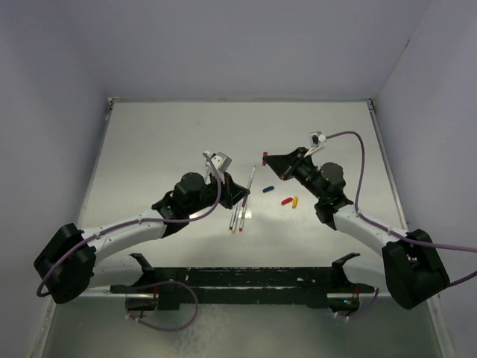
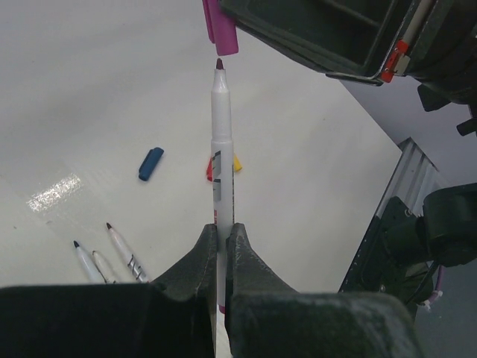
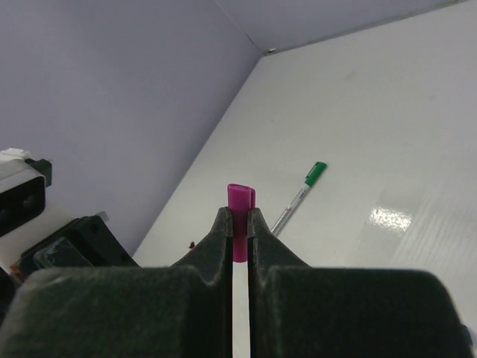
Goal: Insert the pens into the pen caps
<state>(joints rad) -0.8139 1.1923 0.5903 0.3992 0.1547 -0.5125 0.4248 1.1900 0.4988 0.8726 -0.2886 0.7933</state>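
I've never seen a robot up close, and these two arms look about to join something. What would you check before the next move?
1. Left jaws gripping the purple-tipped pen: ok, shut on its barrel.
2. Right jaws gripping the purple cap: ok, shut on it with its end poking out.
3. Colours match: ok, tip and cap are both purple.
4. Space between tip and cap free: ok, the left wrist view shows only a small empty gap.
5. Tip in line with the cap's opening: cannot tell. The cap sits slightly to one side and its opening does not show clearly.
6. Blue cap out of the way: ok, it lies well off to the side of the pen.
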